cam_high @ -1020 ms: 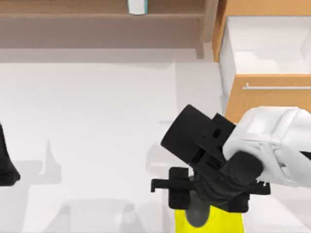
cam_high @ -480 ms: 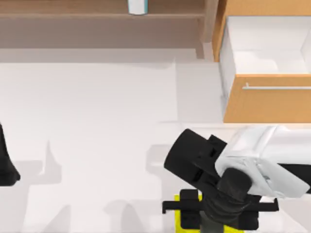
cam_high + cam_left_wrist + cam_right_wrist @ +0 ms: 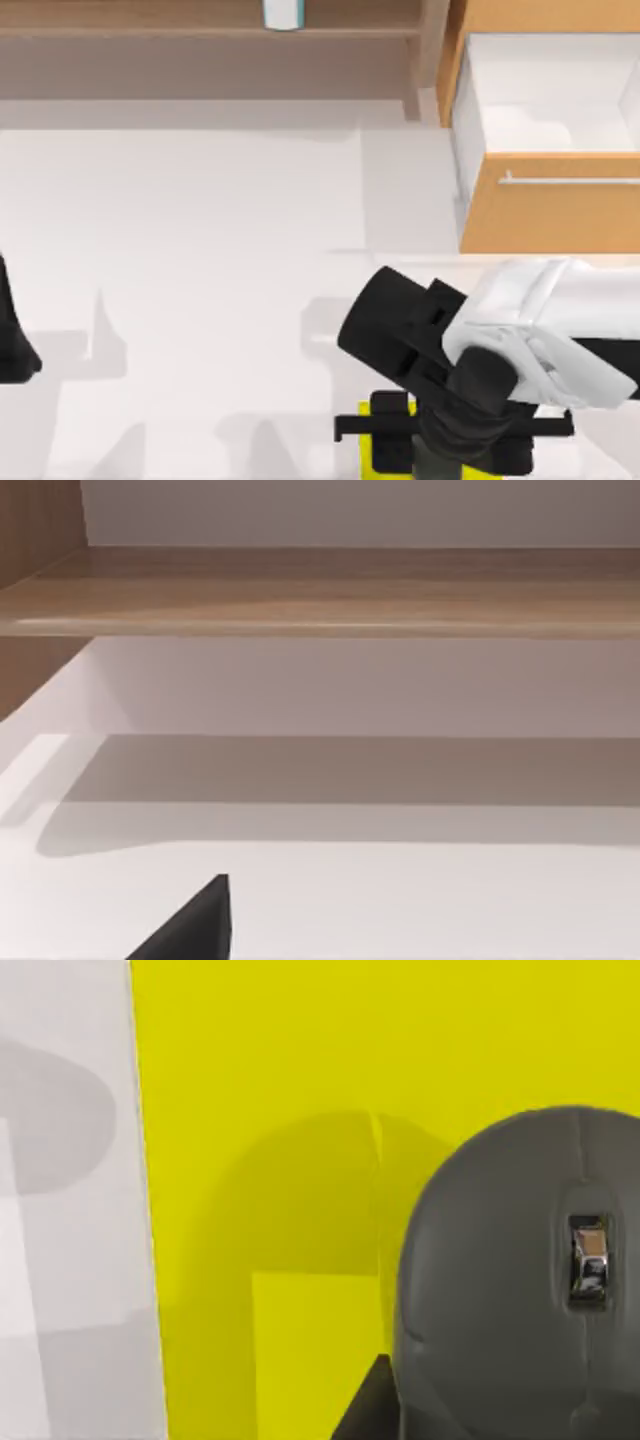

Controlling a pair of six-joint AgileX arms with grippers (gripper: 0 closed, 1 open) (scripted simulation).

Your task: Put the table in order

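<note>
Yellow pad (image 3: 366, 450) peeks out at the bottom edge of the top view, right of centre, and the right arm's black wrist and white link hang directly over it, covering most of it. The right gripper (image 3: 452, 432) sits low over that pad; its crossbar shows black across the pad's upper edge, but whether its fingers are apart or together I cannot tell. From the right wrist view, the pad (image 3: 300, 1090) spreads bright across the frame, and a dark grey computer mouse (image 3: 520, 1270) lies on it at the lower right of the frame, scroll wheel glinting. A dark finger tip (image 3: 368, 1405) sits just beside the mouse at the bottom edge, though contact is unclear.

White table (image 3: 190, 240) stretches wide across the top view, bare through the middle and left. Along the top of the frame runs a light-brown wooden shelf (image 3: 150, 25) with a small pale-blue container (image 3: 283, 13) standing on it. At the upper right, the wooden cabinet's drawer (image 3: 545, 205) stands pulled open, white inside.

Over at the left edge of the top view, the left arm (image 3: 12, 335) is parked. Its wrist view looks across the table (image 3: 400, 900) toward the shelf (image 3: 330, 590), with one dark finger tip (image 3: 195, 925) at the bottom.
</note>
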